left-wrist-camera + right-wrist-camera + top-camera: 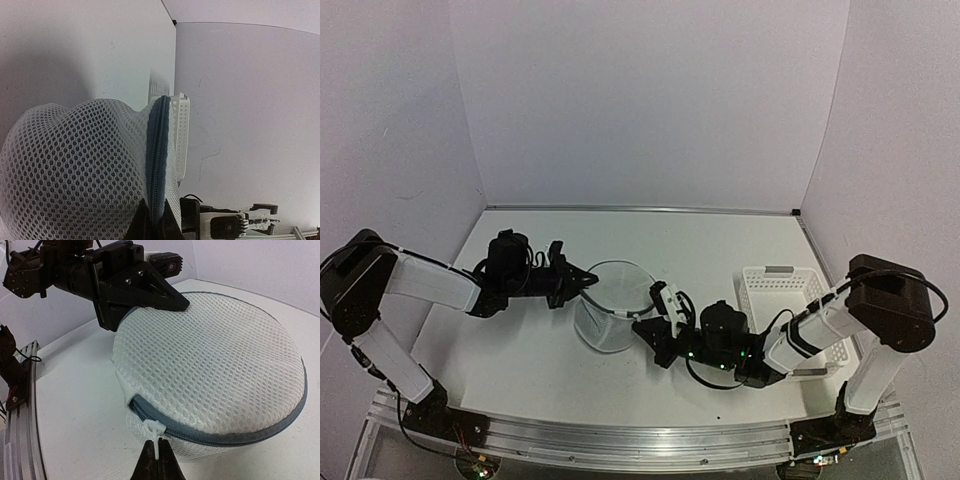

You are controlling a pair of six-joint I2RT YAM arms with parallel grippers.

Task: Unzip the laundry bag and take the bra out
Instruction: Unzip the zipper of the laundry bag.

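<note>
Right claw (155,462) is clenched on the white zip pull (154,430), which hangs straight down btwn its fingers at the near lower edge of the bag (210,360). To the left of it, at the zip band, the left claw (176,302) is pinched tight on the bag's edge. In its own wrist view the grey zip (157,150) runs right down into that pinch.

Why held so, as I read it: the bag is soft mesh w/ only a wire rim, so a tug on the pull alone would just drag the whole thing across the table (520,350). The left claw anchors the left side, so the right one has something to pull against. Gripping the small tab, not the mesh, puts the force along the zip track.

The zip looks shut for the stretch in view beyond the right claw, curving away round the lid edge. So the step in hand is prob. the start of unzipping, w/ little or none done.

Bra: can't make it out. The mesh shows darker in places in the left wrist view, but that may be shadow. If it's in there, it sits btwn the two claws, under the lid.

White basket (760,290) stands behind the right claw, apart from the bag.

Risk: the thin tab could slip from the fingertips.
</note>
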